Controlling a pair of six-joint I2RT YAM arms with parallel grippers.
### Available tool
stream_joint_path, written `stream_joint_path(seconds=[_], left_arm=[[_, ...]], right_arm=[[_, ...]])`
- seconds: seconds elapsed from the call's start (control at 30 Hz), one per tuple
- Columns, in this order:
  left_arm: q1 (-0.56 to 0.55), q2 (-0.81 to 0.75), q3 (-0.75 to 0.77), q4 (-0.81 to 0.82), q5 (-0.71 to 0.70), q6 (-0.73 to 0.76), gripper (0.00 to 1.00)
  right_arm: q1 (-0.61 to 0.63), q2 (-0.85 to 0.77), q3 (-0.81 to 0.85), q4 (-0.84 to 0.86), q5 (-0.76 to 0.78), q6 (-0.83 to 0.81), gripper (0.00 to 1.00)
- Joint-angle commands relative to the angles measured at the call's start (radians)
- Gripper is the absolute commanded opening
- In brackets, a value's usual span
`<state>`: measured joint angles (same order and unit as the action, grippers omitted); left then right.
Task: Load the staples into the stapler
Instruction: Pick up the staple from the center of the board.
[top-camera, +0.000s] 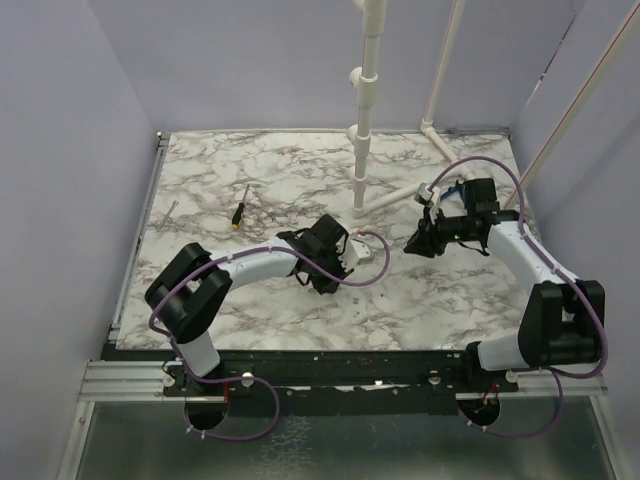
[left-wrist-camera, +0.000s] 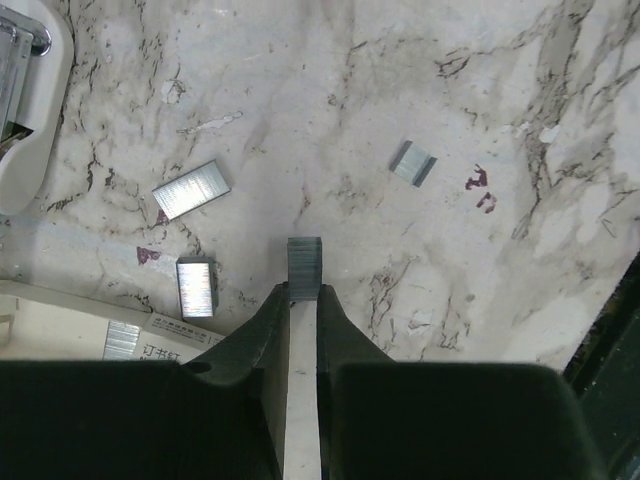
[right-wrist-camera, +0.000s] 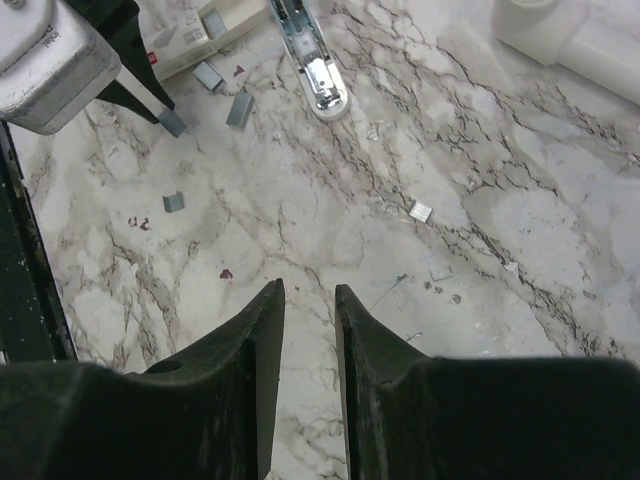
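The stapler (left-wrist-camera: 28, 120) lies open on the marble table (left-wrist-camera: 300, 90) at my left wrist view's left edge. Two loose strips (left-wrist-camera: 191, 189) lie beside it, a third right of my left gripper (left-wrist-camera: 304, 292), which reaches low and pinches the staples (left-wrist-camera: 304, 260). My right gripper (right-wrist-camera: 308, 297) hovers, fingers spread, over bare marble, the table's dark edge to its left.

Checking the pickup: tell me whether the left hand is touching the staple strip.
Touching. The left wrist view shows the left hand with its tips against both sides of the staple strip, no gap visible.
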<state>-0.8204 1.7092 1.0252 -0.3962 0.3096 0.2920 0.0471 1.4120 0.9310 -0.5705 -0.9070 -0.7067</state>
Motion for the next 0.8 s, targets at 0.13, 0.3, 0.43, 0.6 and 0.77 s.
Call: stream_joint_path(seconds=[0.13,0.3,0.43,0.6,0.77], left_arm=[[0.061,-0.033,0.129,-0.112,0.280,-0.012,0.01],[0.121,0.021,0.285,-0.205,0.501,-0.041,0.00],[0.126,0.056,0.392,-0.264,0.624,-0.050,0.00],[0.125,0.123,0.513,-0.358,0.741,-0.054,0.00],[0.125,0.182,0.598,-0.445,0.795,-0.024,0.00]], right_arm=[[0.051,-0.082,0.049,-0.138,-0.125,-0.148,0.34],[0.097,-0.173,0.046,-0.143,-0.151,-0.226,0.33],[0.164,-0.252,-0.007,-0.088,-0.110,-0.289,0.33],[0.239,-0.296,-0.029,-0.049,-0.047,-0.384,0.33],[0.291,-0.283,-0.008,-0.096,0.024,-0.490,0.33]])
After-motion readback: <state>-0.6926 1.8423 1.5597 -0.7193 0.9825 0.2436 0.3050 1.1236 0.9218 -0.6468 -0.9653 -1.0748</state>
